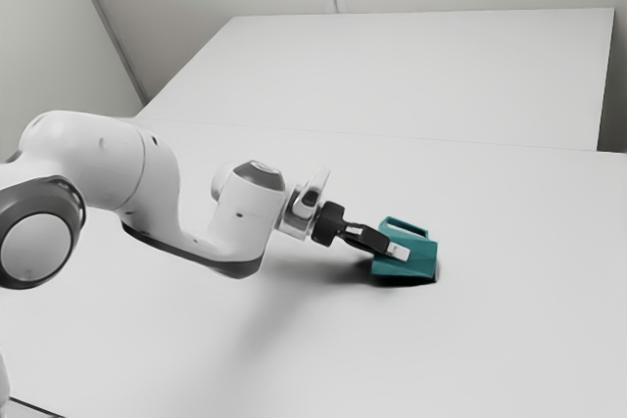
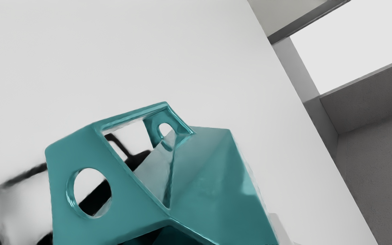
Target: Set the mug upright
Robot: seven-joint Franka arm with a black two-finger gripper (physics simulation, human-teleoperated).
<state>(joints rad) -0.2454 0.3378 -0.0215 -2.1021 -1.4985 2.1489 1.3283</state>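
In the exterior view, the arm (image 1: pixel 240 217) comes in from that view's left over the white desk (image 1: pixel 529 291), and the end effector (image 1: pixel 397 252) reaches down at a slant to the teal mug (image 1: pixel 421 259). The mug is right at its forward end, which overlaps the mug's near side in that view. I cannot tell how far open the end effector is, nor whether it has hold of the mug

The mug is tipped over on the desk side of the end effector, its handle (image 1: pixel 405 224) uppermost and a dark shadow close under its body. Whether it touches the desk is unclear. In the wrist view it is close ahead of the end effector, with round holes through its angular teal sides and the handle's loop pointing away from the end effector
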